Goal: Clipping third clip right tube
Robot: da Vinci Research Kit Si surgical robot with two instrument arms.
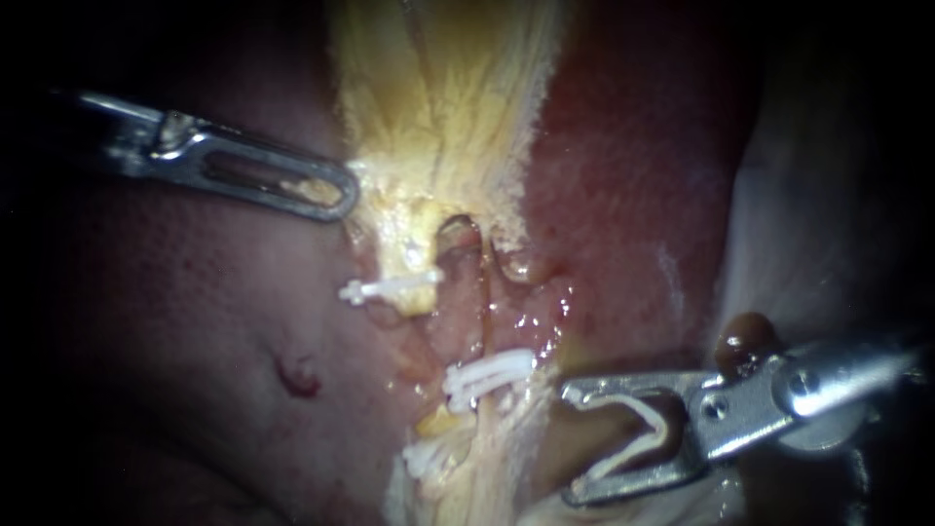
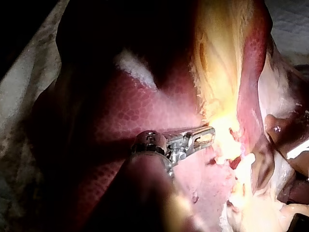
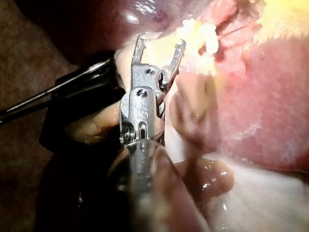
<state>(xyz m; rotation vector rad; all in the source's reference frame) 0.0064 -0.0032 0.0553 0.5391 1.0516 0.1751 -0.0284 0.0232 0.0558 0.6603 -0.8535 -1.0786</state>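
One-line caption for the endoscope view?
Right instrument carrying a white clip, short of the clipped right tube; left instrument at the yellow tissue.

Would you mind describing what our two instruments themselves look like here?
Both are bare silvery metal. The left instrument ends in a long, slotted, round-ended tip on a small hinge. The right instrument has two thin, frame-like jaws, a hinge block with visible screws and a round polished shaft.

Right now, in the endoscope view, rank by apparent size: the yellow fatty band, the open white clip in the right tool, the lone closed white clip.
1. yellow fatty band.
2. open white clip in the right tool, possibly only nearer the camera.
3. lone closed white clip.
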